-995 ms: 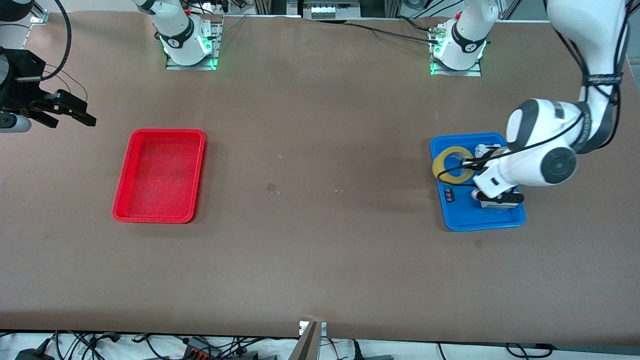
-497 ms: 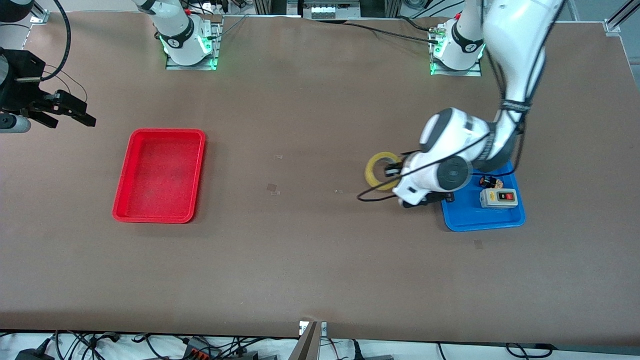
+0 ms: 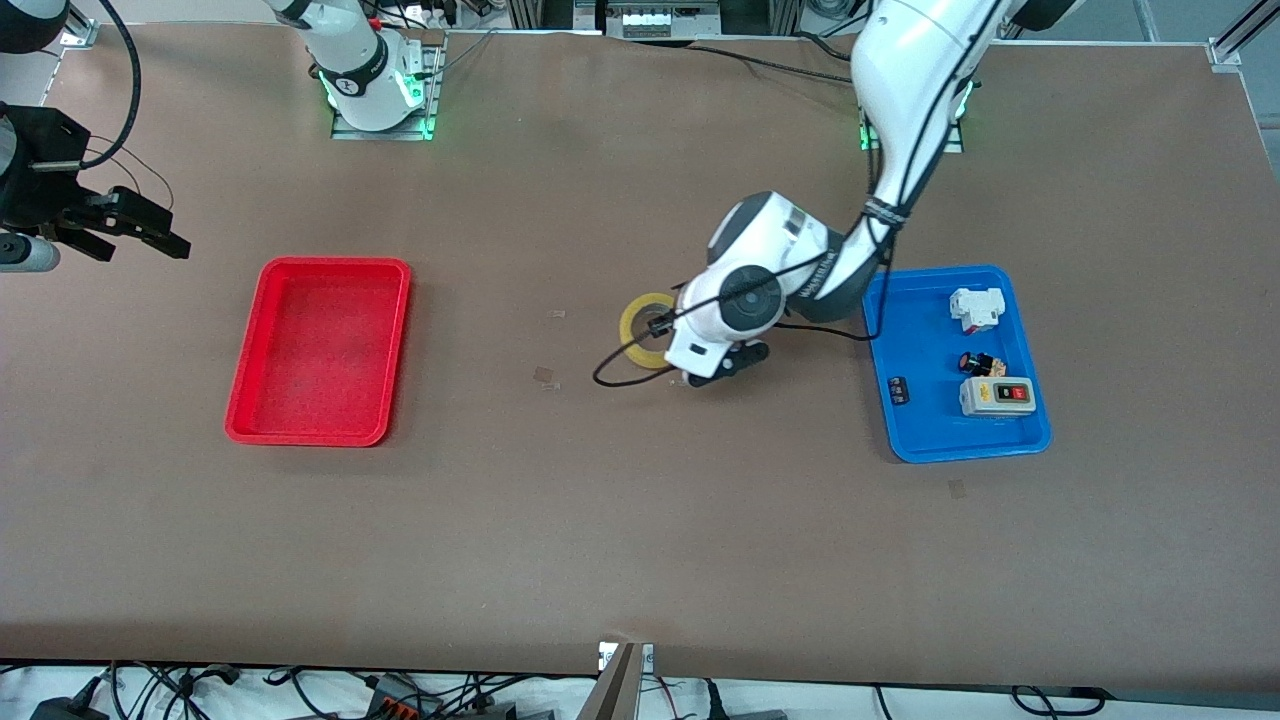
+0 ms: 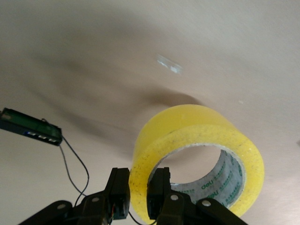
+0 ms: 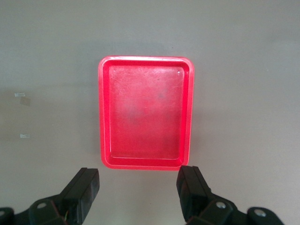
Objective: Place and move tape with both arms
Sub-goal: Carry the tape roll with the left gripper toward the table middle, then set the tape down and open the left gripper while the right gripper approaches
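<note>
The tape [image 3: 647,330] hangs above the bare middle of the table [image 3: 640,520], pinched through its wall by the left gripper [image 4: 138,197]: one finger sits inside the hollow core, the other outside, jaws closed onto the ring. The blue tray [image 3: 920,440] with its small parts lies at about three o'clock from the roll, the red tray [image 3: 245,400] well off at nine o'clock. The right gripper [image 5: 138,190] waits high over the right arm's end of the table, jaws spread wide and holding nothing. This looks like the carry step; next the roll probably needs setting down mid-table for the right arm to collect.
</note>
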Available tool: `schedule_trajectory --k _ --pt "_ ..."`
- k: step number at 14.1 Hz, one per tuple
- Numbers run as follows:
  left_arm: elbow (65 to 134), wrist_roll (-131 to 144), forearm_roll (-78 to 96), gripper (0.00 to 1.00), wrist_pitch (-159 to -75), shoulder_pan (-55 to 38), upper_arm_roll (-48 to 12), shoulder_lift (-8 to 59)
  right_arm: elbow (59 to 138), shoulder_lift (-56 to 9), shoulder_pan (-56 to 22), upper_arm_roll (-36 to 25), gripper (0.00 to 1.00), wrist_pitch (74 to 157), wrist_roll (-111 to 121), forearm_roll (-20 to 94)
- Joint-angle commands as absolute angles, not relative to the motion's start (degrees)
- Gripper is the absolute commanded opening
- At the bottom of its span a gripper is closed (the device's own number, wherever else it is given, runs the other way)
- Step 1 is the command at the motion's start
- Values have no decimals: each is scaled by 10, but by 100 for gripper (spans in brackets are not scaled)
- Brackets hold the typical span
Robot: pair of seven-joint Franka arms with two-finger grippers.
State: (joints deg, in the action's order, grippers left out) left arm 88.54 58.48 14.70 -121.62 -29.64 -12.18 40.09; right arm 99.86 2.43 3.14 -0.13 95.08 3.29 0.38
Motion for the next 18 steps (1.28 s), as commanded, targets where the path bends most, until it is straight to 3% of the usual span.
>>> schedule_trajectory --k 1,2,3,4,5,8,12,16,18 --pt "865 642 156 8 -1262 -335 -116 423 1000 18 35 1 99 954 41 -2" --pt "865 642 154 16 -1264 -338 -115 429 996 16 34 1 99 953 40 -2" --pt "865 642 153 41 -1264 -339 -115 436 993 15 34 1 99 955 38 -1" --pt "865 639 150 90 -1264 -339 -115 439 992 13 34 1 99 956 45 -1" --pt "865 641 146 100 -1264 -344 -115 437 992 10 34 1 99 954 45 -1" --pt "867 643 141 100 -1249 -338 -107 403 992 4 31 4 99 954 45 -2" --pt "867 638 99 100 -1110 -277 -94 303 992 -39 18 6 99 949 46 7" --pt "870 550 82 100 -1000 -176 -96 237 992 -104 -67 7 99 966 36 31" --pt "872 481 82 100 -946 -132 -96 211 992 -139 -121 6 99 1018 35 66"
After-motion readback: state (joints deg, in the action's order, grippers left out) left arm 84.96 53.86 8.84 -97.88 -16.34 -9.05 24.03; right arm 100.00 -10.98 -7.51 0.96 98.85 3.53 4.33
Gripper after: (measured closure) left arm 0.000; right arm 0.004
